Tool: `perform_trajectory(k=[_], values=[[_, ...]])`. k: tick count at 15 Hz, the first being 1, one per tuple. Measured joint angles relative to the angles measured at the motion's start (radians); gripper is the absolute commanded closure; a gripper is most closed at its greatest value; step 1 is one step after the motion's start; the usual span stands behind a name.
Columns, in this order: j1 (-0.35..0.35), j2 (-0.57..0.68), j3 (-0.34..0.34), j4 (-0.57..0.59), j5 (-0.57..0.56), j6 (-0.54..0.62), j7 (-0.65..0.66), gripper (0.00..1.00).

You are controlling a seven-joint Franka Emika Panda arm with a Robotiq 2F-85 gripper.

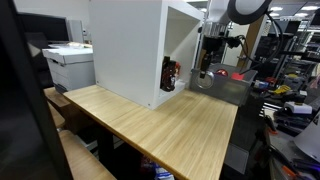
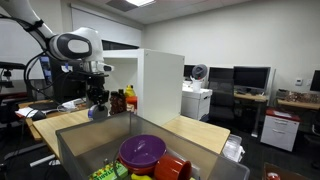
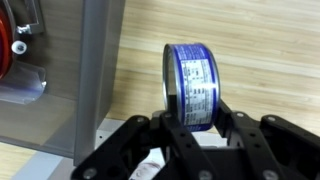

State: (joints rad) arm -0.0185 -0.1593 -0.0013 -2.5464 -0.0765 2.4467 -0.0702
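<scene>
In the wrist view my gripper point(image 3: 196, 122) is shut on a small round can point(image 3: 192, 82) with a blue and white label, held on its side above the wooden table point(image 3: 265, 70). In both exterior views the gripper point(image 1: 205, 70) point(image 2: 97, 103) hangs just beside the open white cabinet point(image 1: 135, 45) point(image 2: 158, 80). The can is small but visible in the exterior views. Red bottles point(image 1: 168, 74) point(image 2: 129, 99) stand at the cabinet's opening, close to the gripper.
A grey wall of the clear bin stands left of the can, with a red item point(image 3: 12, 45) behind it. A clear bin point(image 2: 150, 150) holds a purple bowl point(image 2: 142, 150) and toys. A white box point(image 1: 68, 62) stands beyond the table. Desks and monitors fill the room.
</scene>
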Motion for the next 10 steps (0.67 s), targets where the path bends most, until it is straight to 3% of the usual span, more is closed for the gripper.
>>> perform_trajectory(k=[10], values=[[0.002, 0.0, 0.039, 0.002, -0.257, 0.053, 0.12, 0.88]])
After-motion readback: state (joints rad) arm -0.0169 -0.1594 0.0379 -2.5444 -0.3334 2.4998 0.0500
